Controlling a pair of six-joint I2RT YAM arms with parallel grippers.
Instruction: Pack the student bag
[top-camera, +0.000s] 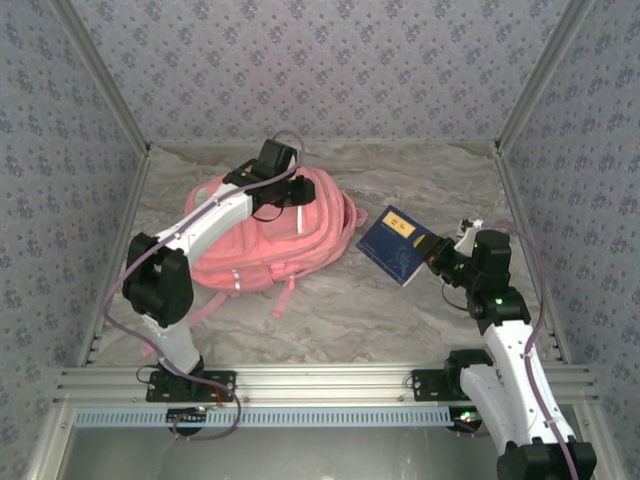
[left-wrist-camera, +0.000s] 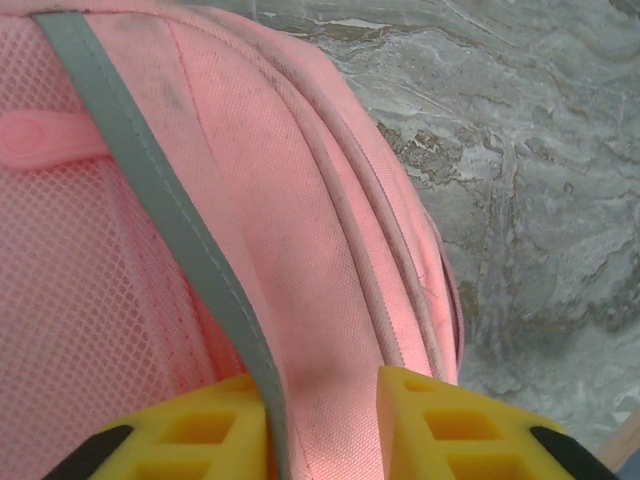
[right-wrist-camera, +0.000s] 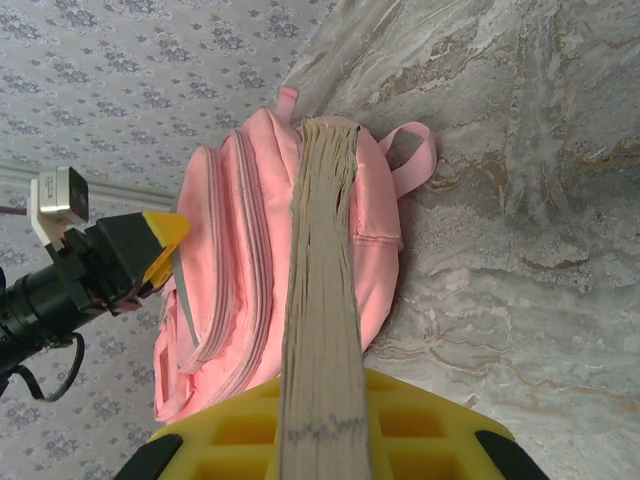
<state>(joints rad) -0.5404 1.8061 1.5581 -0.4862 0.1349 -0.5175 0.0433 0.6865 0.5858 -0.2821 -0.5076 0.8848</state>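
surface: marbled grey
student bag: flat on it, left of middle, looks unzipped, nothing packed yet
book: blue, up in the air beside bag
left pincer: straddling bag fabric, can't tell if pinching
right pincer: clamped on book
still to do: open bag wider, book in

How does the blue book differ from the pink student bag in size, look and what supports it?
The student bag is far larger than the blue book. The bag is soft and pink; the book is flat with a blue cover. The bag lies on the table; the book is held up by the right gripper.
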